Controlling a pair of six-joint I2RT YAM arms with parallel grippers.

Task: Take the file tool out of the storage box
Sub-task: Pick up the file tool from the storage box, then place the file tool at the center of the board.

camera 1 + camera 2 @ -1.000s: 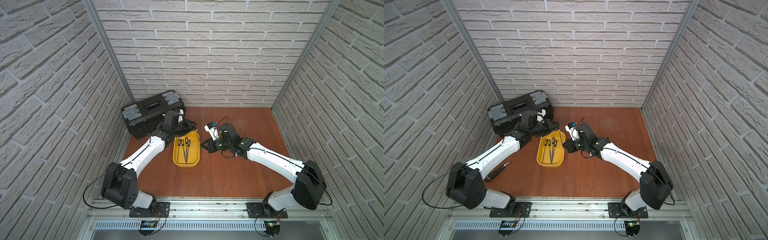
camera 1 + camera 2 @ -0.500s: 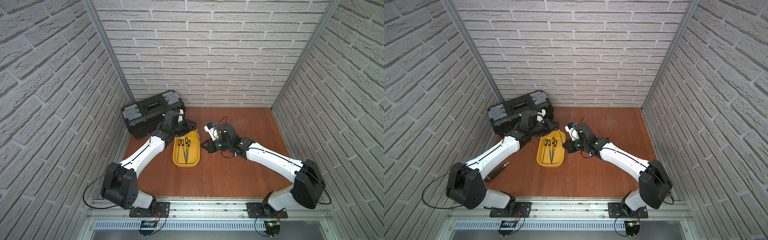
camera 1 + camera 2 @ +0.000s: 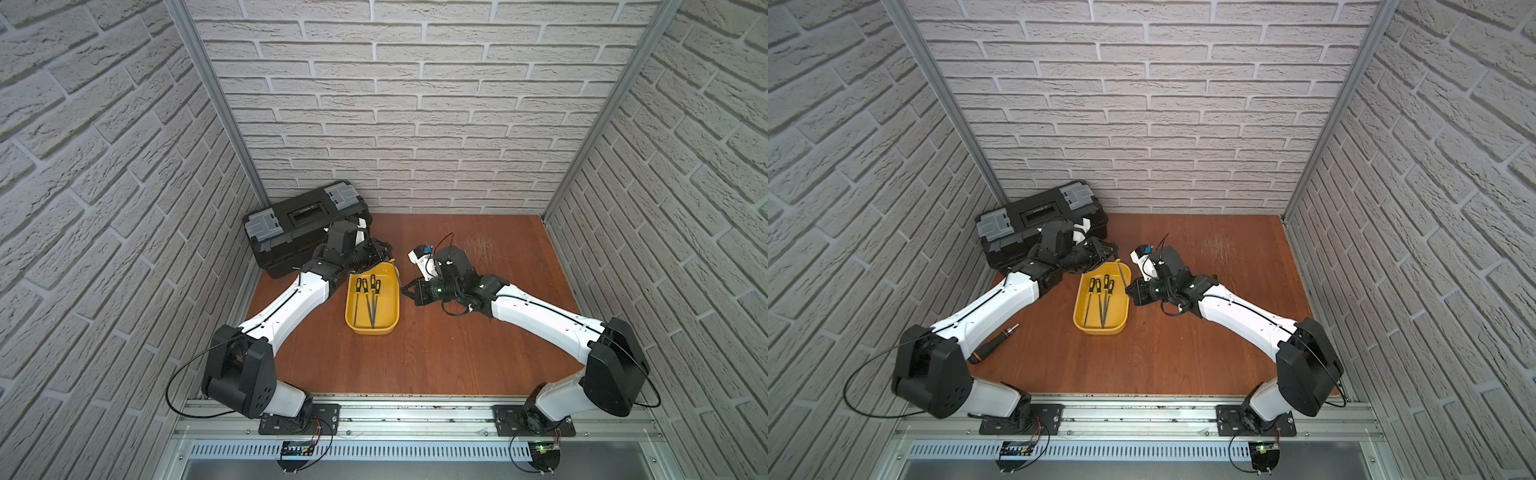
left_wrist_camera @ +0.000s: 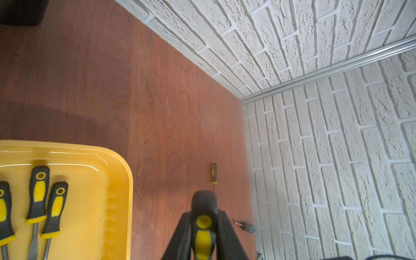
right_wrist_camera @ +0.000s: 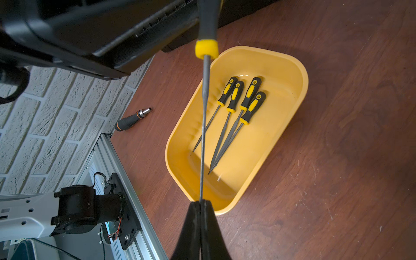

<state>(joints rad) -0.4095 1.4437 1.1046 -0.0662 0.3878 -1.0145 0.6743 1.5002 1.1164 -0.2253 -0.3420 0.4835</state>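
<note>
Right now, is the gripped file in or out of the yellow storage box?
Out: file held above storage box, handle in left claw, tip in right claw.

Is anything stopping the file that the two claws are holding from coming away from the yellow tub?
Nothing visible does. The file is held above the storage box, handle in the left gripper, tip in the right gripper, apart from the four files lying inside. The table beside it looks free.
</note>
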